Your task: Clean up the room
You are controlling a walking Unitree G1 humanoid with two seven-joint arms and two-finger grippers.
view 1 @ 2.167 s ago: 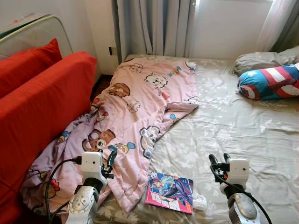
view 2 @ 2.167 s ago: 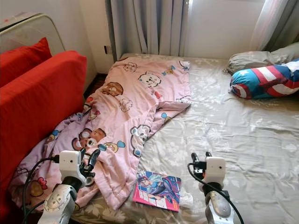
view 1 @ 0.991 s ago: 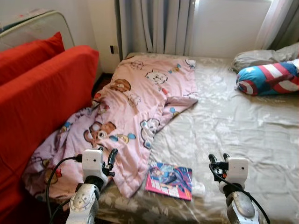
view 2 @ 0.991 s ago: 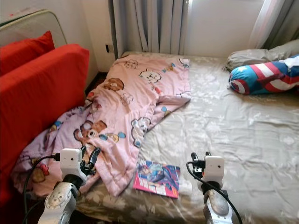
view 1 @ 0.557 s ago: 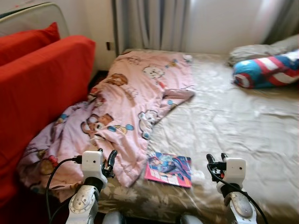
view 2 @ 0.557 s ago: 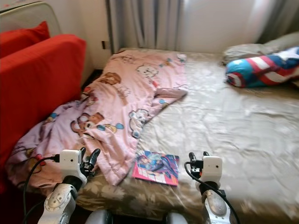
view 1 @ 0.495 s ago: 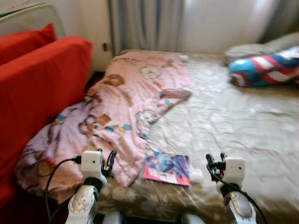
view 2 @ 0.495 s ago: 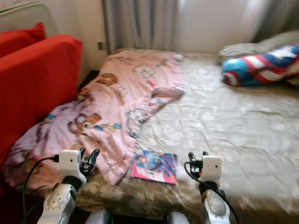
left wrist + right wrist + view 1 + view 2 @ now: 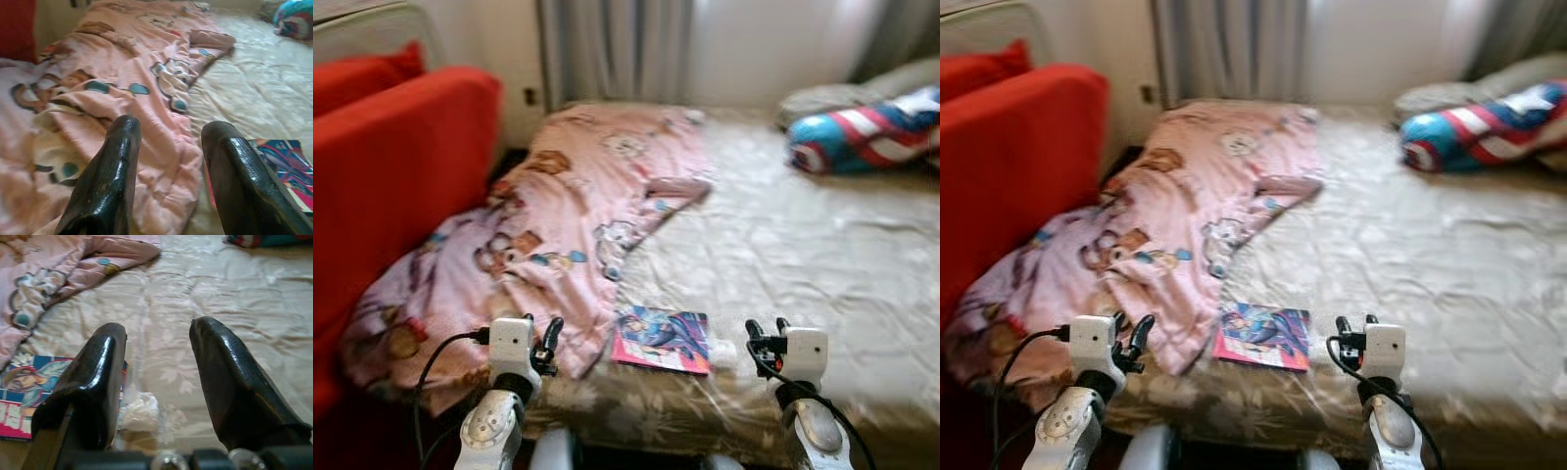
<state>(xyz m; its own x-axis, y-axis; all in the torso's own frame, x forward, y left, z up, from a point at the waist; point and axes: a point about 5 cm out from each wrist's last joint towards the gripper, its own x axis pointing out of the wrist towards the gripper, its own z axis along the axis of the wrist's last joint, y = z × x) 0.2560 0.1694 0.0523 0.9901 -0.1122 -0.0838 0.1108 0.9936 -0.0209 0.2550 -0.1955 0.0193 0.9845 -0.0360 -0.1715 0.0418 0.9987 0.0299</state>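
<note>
A pink cartoon blanket (image 9: 568,215) lies rumpled over the left half of the bed (image 9: 803,245) and spills off its left side. A colourful magazine (image 9: 661,340) lies flat near the bed's front edge, with a crumpled white tissue (image 9: 724,354) just to its right. My left gripper (image 9: 543,335) is open and held low in front of the blanket's lower corner; the left wrist view looks between the left gripper (image 9: 171,129) at the blanket (image 9: 146,78). My right gripper (image 9: 766,331) is open, right of the tissue (image 9: 139,413) and magazine (image 9: 29,391). Both grippers hold nothing.
A red sofa (image 9: 382,186) stands close along the bed's left side. A pillow with a star and red, white and blue stripes (image 9: 862,132) and a grey pillow (image 9: 822,98) lie at the bed's far right. Grey curtains (image 9: 617,49) hang behind. The picture is blurred.
The whole view has shifted and blurred as the camera drew back; the bed's front edge now shows. Both grippers stay open and held as before.
</note>
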